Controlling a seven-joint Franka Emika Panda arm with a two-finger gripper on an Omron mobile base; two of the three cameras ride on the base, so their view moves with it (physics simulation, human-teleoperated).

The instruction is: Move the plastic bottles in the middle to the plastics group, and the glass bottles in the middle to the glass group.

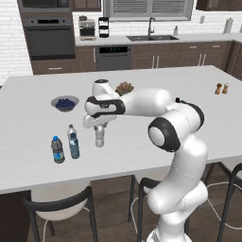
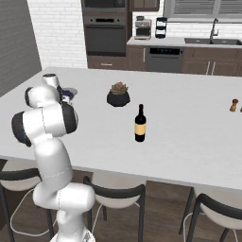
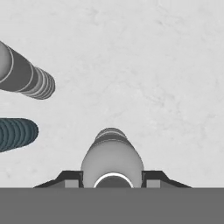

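My gripper [image 1: 99,132] is shut on a clear plastic bottle [image 1: 99,140], which hangs upright under it with its base close to the white counter [image 1: 28,118]. In the hand view that bottle [image 3: 112,155] sits between my fingertips [image 3: 70,178]. Just to its left stand a blue-tinted, white-capped clear bottle [image 1: 71,131] and a blue-capped bottle with a dark label [image 1: 57,150]. A grey clear bottle [image 3: 26,76] and a blue one [image 3: 15,133] lie at the left of the hand view. A dark glass bottle [image 2: 140,124] stands mid-counter. Two tiny amber bottles [image 1: 221,88] stand far right.
A bowl of blue fruit [image 1: 64,103] and a potted plant [image 2: 118,97] sit further back on the counter. Stools [image 1: 56,203] line the near edge. Ovens, a dishwasher and a sink run along the back wall.
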